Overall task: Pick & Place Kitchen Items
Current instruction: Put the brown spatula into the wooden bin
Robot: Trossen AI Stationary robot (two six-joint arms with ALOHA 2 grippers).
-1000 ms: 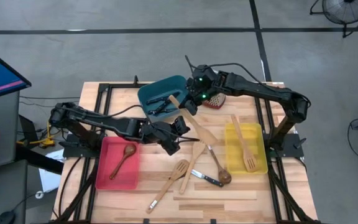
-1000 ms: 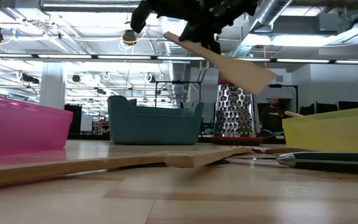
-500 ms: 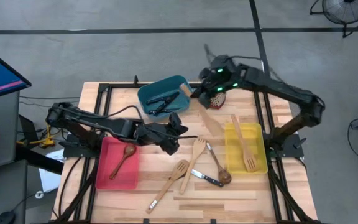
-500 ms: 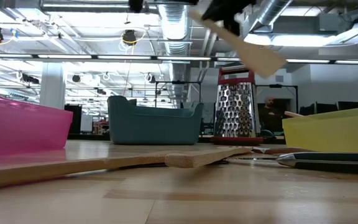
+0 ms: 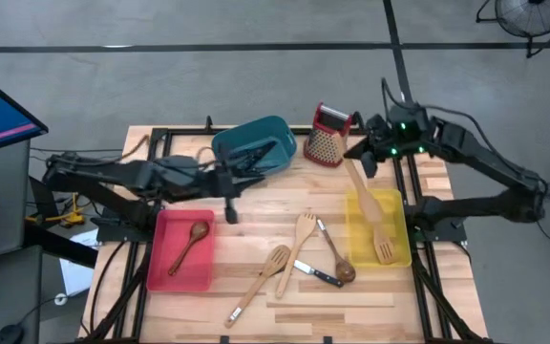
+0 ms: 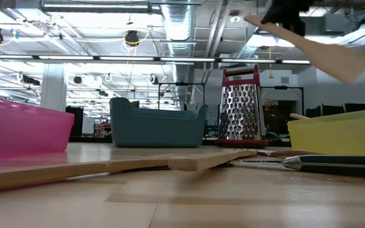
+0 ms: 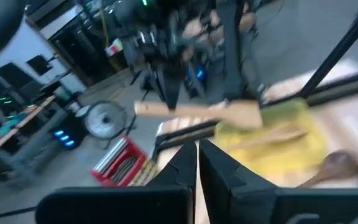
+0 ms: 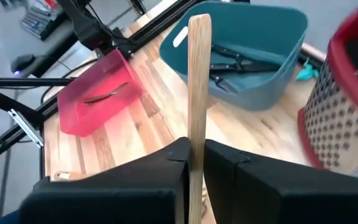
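Fingers of the right gripper [image 5: 364, 164] pinch a spatula [image 5: 360, 188], its blade in full view; left gripper [image 5: 229, 203] closed.

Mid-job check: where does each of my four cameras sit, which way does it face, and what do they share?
High: overhead, slanting down; both arms, left gripper, right gripper.
Low: table height, level across; spatula overhead, grater behind.
Left wrist: past its own shut fingers toward the yellow bin.
Right wrist: past its own fingers, shut on the spatula, toward the teal bin.
Shared: all four show the spatula.
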